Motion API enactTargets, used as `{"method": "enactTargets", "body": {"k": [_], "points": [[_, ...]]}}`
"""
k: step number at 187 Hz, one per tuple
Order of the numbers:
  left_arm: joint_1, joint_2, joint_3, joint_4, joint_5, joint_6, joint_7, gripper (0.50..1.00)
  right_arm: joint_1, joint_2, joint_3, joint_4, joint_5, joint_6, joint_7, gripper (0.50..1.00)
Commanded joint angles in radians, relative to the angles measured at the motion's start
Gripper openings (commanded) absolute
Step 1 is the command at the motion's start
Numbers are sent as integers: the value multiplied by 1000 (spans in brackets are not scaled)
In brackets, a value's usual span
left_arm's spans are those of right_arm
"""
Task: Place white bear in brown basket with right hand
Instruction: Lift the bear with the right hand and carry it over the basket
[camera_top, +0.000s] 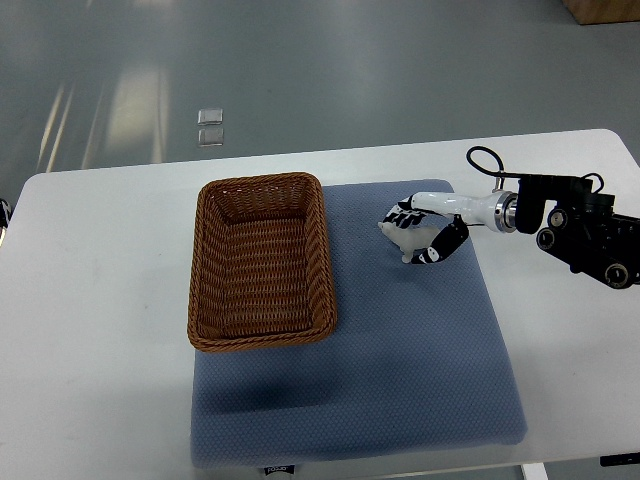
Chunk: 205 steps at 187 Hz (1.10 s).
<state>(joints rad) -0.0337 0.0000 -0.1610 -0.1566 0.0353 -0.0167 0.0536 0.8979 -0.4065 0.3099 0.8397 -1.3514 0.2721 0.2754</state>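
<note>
A brown wicker basket (260, 260) stands on the left part of a blue mat (400, 340) and holds nothing. To its right, the white bear (397, 234) lies on the mat, mostly in view between the fingers of my right hand (420, 235). The hand's white and black fingers curl around the bear from above and the right. Most of the bear shows at the hand's left side. My right arm (570, 225) comes in from the right edge. The left arm is out of view.
The mat lies on a white table (90, 300) whose far edge runs along the top. A small clear object (210, 128) sits on the grey floor beyond the table. A brown box corner (605, 10) shows at the top right.
</note>
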Motion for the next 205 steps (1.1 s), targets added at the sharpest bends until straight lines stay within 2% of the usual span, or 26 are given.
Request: {"method": "enactTargets", "body": {"k": [1, 17, 36, 80, 128, 157, 205], "points": [[0, 0, 0, -1, 0, 0, 0, 1000, -2, -2, 0, -2, 0, 1, -1, 637], [0, 0, 0, -1, 0, 0, 0, 1000, 0, -2, -6, -2, 0, 1, -1, 592], [0, 0, 0, 0, 0, 0, 0, 1000, 1, -2, -12, -2, 0, 1, -1, 500], [0, 0, 0, 0, 0, 0, 0, 1000, 24, -8, -3, 1, 6, 1, 22, 500], [0, 0, 0, 2, 0, 1, 0, 1000, 182, 14, 3, 9, 18, 1, 58, 500], [0, 0, 0, 2, 0, 0, 0, 1000, 246, 132, 0, 7, 21, 4, 65, 500], [3, 0, 1, 2, 0, 0, 0, 1000, 274, 354, -20, -40, 15, -20, 61, 500]]}}
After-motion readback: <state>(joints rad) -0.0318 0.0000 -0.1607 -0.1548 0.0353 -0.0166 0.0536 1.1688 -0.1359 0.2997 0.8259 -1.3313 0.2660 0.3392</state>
